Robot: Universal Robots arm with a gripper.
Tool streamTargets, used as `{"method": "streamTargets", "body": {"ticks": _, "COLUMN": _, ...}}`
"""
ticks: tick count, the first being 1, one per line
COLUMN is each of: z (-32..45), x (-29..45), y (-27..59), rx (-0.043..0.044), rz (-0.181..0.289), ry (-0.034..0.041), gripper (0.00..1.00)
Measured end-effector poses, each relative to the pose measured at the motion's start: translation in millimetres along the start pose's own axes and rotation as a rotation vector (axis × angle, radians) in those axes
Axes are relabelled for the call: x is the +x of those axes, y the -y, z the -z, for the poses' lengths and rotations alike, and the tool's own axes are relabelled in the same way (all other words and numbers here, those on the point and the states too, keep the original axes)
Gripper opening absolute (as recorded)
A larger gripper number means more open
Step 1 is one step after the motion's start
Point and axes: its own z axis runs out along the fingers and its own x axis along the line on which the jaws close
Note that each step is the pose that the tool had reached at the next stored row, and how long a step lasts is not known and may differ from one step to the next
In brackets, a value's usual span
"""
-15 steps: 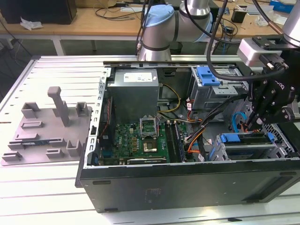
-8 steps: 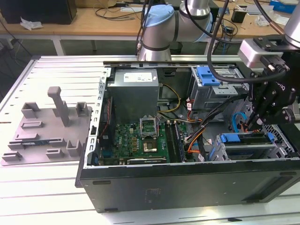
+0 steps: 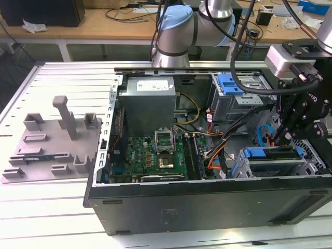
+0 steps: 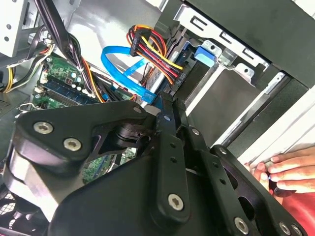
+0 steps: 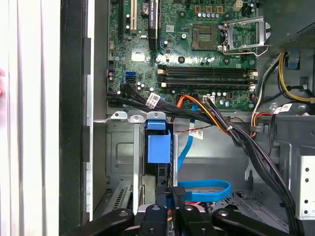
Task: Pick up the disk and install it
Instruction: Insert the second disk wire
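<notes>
The disk (image 3: pixel 271 154) sits in the lower bay at the front corner of the open computer case (image 3: pixel 207 199), on the exterior view's right. Its blue carrier frame (image 5: pixel 158 147) shows between the bay's metal rails in the first wrist view, and its blue tab (image 4: pixel 204 54) in the second wrist view. My gripper (image 3: pixel 280 136) hangs just above the bay, inside the case. In both wrist views its black fingers (image 5: pixel 178 199) stand close together, nearly shut, most likely with something thin between them. The gripper (image 4: pixel 172 104) ends beside a blue data cable (image 4: pixel 123 66) and a power cable bundle (image 4: pixel 155 51).
A grey drive cage with a blue latch (image 3: pixel 233 91) stands behind the bay. The motherboard (image 3: pixel 155 155) and loose cables (image 5: pixel 231 132) fill the case floor. A grey fixture plate with posts (image 3: pixel 52 142) lies on the exterior view's left. A person's hands are beyond the case edge.
</notes>
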Motion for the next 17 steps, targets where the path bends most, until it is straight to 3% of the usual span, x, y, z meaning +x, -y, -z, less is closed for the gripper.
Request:
{"method": "streamTargets", "body": {"ticks": 4, "z": -0.1, "x": 1.1, "y": 0.2, "rx": 0.0000, "rz": -0.001, "ry": 0.0031, "gripper": 0.16}}
{"method": "streamTargets", "body": {"ticks": 17, "z": -0.9, "x": 1.9, "y": 0.7, "rx": 0.0000, "rz": -0.007, "ry": 0.0032, "gripper": 0.16}}
